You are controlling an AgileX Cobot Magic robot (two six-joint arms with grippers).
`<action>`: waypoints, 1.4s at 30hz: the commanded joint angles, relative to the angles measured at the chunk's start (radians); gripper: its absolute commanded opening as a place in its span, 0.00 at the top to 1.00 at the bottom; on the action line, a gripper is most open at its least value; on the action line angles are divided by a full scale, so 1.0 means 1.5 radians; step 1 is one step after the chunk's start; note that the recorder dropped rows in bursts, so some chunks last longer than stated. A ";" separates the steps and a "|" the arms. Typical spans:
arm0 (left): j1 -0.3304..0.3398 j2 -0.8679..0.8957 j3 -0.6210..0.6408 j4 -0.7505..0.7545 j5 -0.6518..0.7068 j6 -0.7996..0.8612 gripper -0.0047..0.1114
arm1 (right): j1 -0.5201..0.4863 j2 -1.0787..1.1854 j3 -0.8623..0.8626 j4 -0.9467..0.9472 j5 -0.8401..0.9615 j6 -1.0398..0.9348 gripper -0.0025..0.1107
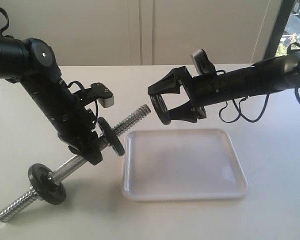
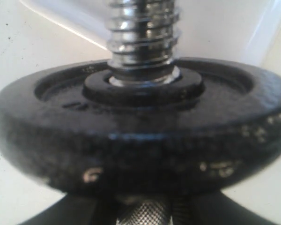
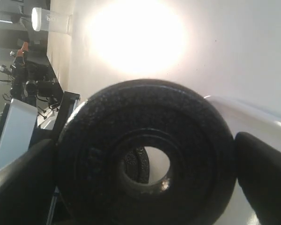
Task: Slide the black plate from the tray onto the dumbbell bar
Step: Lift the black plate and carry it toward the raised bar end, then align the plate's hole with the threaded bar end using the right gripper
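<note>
Fingers (image 3: 264, 178) of the right gripper (image 1: 162, 106) are closed on the rim of the black plate (image 3: 145, 115), one at each side. They hold it on edge in the air just off the raised threaded tip of the dumbbell bar (image 1: 132, 119), with its centre hole facing that tip but not yet over it. On the left gripper (image 1: 96, 150) the fingers are clamped around the bar's cross-hatched middle.

The white bench (image 1: 270, 210) carries everything, and the bar's low end appears to rest on it while the bar slants upward. The tray (image 1: 185, 195) lies flat just beside the bar's raised half, with nothing in it. Two weight discs already sit on the bar: one (image 1: 111, 136) just above the left fingers, the other (image 1: 46, 183) near the low end.

The plate looks like cast iron, so it is probably stiff and heavy for its size, and its pebbled matte skin should give fair grip. The hold across the rim suits it because the hole stays clear. With only two contact points, though, it could pivot. The hole looks barely wider than the thread, so a tilted plate would likely snag.

The bench is smooth and hard, with a strong patch of glare in the right wrist view. Pale wall panels stand behind the bar, and a daylit window lies well beyond its raised end.
</note>
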 commanded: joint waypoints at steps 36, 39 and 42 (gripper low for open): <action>-0.001 -0.020 -0.011 -0.062 0.022 0.000 0.96 | 0.050 -0.090 -0.007 -0.046 0.030 0.022 0.98; -0.001 -0.020 -0.011 -0.062 0.022 0.000 0.96 | 0.050 -0.083 -0.007 -0.045 0.030 0.022 0.98; -0.001 -0.020 -0.011 -0.062 0.022 0.000 0.96 | 0.050 -0.075 -0.007 -0.045 0.030 0.022 0.98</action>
